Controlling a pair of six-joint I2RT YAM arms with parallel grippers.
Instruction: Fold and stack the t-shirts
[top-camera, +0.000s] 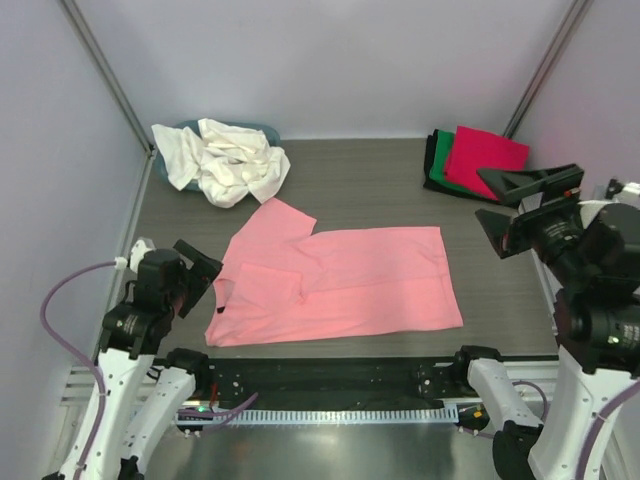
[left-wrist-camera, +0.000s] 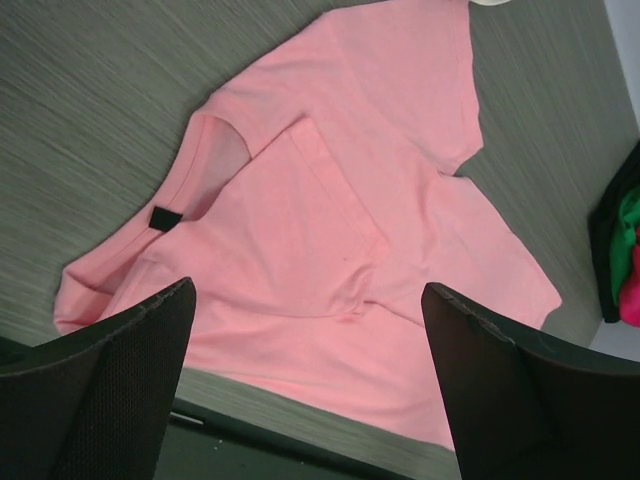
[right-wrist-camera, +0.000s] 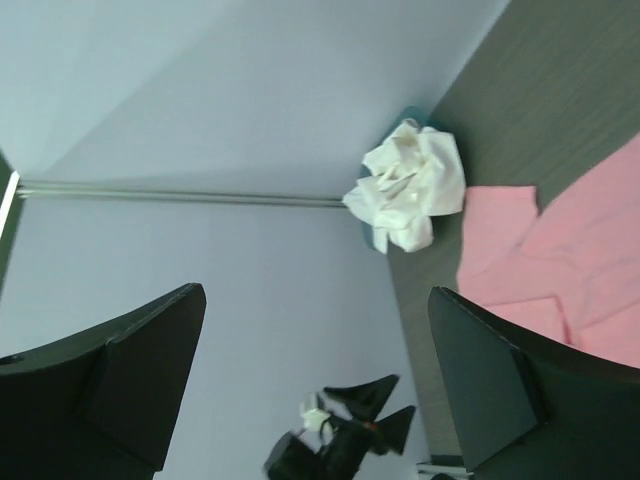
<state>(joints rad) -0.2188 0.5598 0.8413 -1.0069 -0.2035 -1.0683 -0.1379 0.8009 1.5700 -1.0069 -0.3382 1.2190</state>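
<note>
**Now: pink shirt flat at centre, both hands open**

The salmon pink t-shirt (top-camera: 340, 285) lies spread on the bench (top-camera: 380, 190) in the middle of the top view. Its collar points to the left of the frame and its hem to the right. One sleeve is folded in over the chest, and the other juts toward the upper left. A small black label (left-wrist-camera: 165, 217) shows inside the neckline.

The left hand (top-camera: 205, 275) sits at the lower left, just beside the collar. Its fingers are spread wide and hold nothing, and its camera looks down on the shirt between them. The right hand (top-camera: 492, 200) is at the right edge of the frame, beyond the hem. Its fingers are also wide apart and empty, turned sideways so its camera looks across the bench at the far wall.

In the upper left corner, cream white shirts (top-camera: 225, 160) are heaped crumpled over a teal-blue tub (top-camera: 265, 130), with one trailing close to the pink sleeve. In the upper right, a magenta red shirt (top-camera: 490, 155) lies folded on a green shirt (top-camera: 438, 160), with a black edge underneath. The right hand's upper finger overlaps that stack's lower corner in the top view.
</note>
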